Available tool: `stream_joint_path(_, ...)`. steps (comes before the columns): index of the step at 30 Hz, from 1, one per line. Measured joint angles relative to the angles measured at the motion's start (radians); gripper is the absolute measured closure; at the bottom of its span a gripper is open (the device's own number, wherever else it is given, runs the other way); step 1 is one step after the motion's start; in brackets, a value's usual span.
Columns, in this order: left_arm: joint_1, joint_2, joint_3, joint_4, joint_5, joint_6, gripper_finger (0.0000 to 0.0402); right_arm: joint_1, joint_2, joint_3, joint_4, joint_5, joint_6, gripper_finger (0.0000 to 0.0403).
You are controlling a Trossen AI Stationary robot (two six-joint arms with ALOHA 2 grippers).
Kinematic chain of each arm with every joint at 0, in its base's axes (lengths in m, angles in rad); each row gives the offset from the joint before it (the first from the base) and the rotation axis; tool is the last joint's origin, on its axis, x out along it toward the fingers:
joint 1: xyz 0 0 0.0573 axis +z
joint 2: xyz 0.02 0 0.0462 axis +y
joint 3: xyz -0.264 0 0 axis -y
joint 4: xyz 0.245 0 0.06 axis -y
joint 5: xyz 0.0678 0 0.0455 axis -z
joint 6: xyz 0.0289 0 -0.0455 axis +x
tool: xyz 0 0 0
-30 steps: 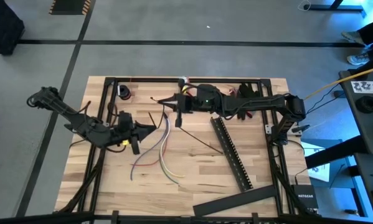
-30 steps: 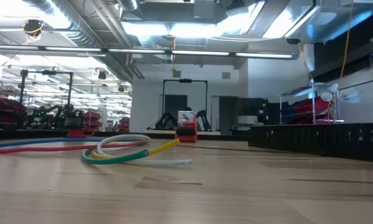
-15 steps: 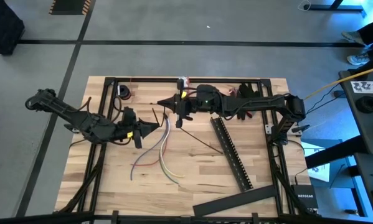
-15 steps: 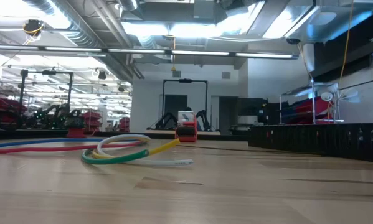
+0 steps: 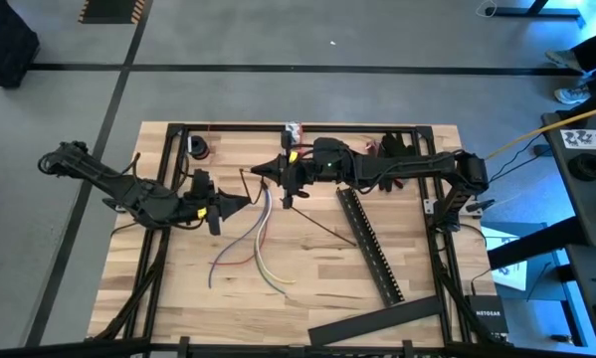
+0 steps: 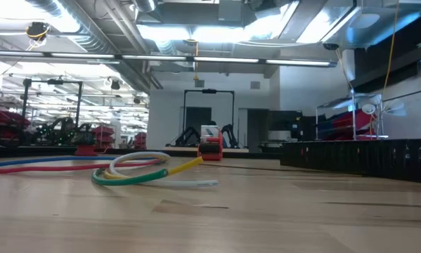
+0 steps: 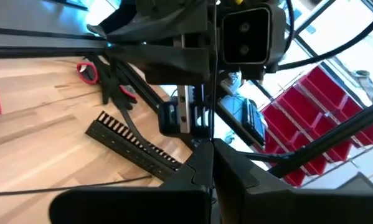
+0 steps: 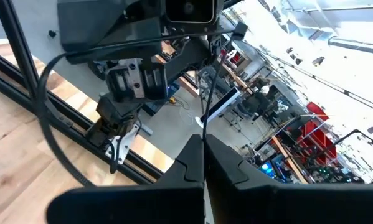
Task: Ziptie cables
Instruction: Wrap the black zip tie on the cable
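Note:
The cables [image 5: 261, 242] lie loose on the wooden table, in blue, red, white and yellow-green. In the low view they show as a flat coil [image 6: 136, 171]. Above their far ends, my left gripper [image 5: 246, 202] and my right gripper [image 5: 258, 171] point at each other, tips close together. Both are shut on one thin black ziptie [image 5: 247, 186], which runs between them. Neither gripper shows in the low view. My left gripper pinches one end of the ziptie [image 7: 215, 138] between its two fingertips, coming level from the table's left; the strip runs on toward the other arm, clear of the table. My right gripper pinches the ziptie's other end [image 8: 203, 132] between its fingertips, level from the table's right; the strip bends away toward the left arm.
A second black ziptie [image 5: 317, 229] lies on the table right of the cables. Past it lies a long black slotted bar [image 5: 372, 249], with a flat black bar [image 5: 377, 320] near the front edge. A small black object [image 5: 198, 147] sits at the far left inside the black frame.
My left gripper has hardly moved from its place. Both wrists have rolled somewhat while staying shut on the ziptie. The cables have not moved.

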Motion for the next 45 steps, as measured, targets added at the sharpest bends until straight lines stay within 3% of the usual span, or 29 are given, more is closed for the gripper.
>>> stream_joint_path(13,0.0,0.001,0.0,-0.026,0.002,-0.031,0.0401,0.0,0.0,0.0,-0.015,-0.018,-0.065,0.0403)
stream_joint_path(27,0.005,0.006,0.0,-0.03,0.132,-0.08,0.0401,0.0,0.0,0.0,-0.06,-0.028,-0.196,0.0403)
stream_joint_path(38,-0.013,-0.034,0.0,-0.094,0.143,-0.11,0.0401,0.076,0.0,0.0,-0.13,-0.054,-0.236,0.0403)
stream_joint_path(45,-0.038,-0.052,0.0,-0.169,0.151,-0.159,0.0401,0.106,0.0,0.0,-0.132,-0.013,-0.283,0.0403)
